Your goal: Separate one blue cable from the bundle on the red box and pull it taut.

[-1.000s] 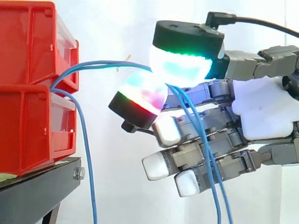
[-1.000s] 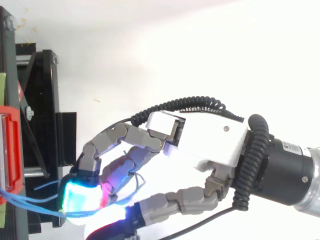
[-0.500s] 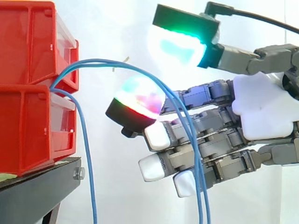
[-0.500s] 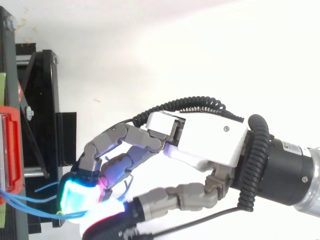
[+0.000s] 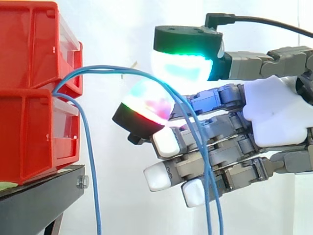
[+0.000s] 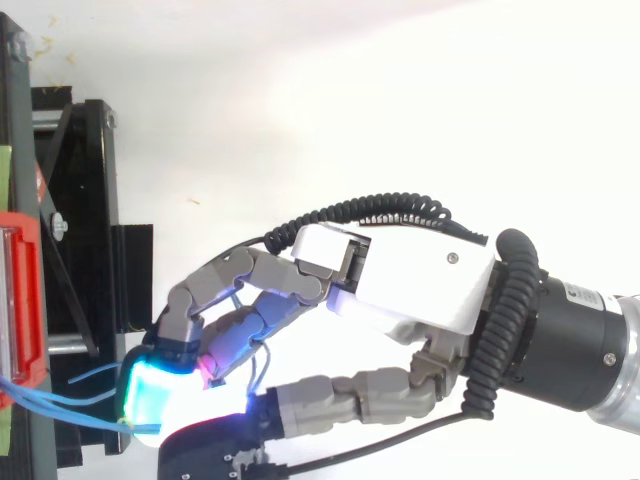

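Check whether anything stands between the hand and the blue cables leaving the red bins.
Nothing visible does: two blue cables arc from the red bins straight to the hand and hang down across it.

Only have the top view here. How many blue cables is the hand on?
Observer: Side view shows two blue cables arching from the red bins across the hand.
Operator: Taut?
Observer: No. Both curve over, then hang loose below the hand and run off the bottom edge.
Operator: Any other cable?
Observer: Yes, a third blue cable drops from between the two stacked bins, down past the black stand, apart from the hand.
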Controlling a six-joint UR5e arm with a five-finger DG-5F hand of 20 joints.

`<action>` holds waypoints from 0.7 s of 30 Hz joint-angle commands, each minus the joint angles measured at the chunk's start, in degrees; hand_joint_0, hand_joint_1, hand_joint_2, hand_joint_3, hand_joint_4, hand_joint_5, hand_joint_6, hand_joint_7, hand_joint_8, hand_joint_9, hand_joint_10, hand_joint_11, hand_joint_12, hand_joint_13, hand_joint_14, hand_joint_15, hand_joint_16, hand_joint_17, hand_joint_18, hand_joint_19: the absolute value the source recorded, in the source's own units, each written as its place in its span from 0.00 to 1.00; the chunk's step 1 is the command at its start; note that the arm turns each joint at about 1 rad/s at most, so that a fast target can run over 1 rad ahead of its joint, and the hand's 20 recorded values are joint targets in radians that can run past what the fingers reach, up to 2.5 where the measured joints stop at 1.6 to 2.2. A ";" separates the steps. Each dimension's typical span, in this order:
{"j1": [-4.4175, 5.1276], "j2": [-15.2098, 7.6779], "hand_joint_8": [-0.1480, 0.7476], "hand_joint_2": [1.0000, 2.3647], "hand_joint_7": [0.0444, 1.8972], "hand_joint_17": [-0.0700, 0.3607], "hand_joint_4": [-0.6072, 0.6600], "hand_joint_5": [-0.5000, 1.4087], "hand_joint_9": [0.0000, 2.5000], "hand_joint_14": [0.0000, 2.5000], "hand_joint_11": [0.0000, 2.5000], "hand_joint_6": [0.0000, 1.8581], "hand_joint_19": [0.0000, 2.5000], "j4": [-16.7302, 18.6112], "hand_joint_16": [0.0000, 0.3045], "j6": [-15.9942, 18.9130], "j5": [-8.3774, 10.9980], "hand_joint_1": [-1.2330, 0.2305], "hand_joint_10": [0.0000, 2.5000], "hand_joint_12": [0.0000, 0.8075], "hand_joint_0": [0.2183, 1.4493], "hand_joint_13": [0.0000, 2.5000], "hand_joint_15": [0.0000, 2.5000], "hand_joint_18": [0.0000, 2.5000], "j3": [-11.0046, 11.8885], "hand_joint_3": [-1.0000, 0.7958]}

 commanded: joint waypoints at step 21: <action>0.00 0.00 0.47 0.00 0.38 0.42 0.52 0.20 0.39 0.01 0.21 0.49 0.26 0.00 0.16 0.09 0.03 0.38 0.01 0.44 0.27 0.29 0.19 0.27 0.03 0.31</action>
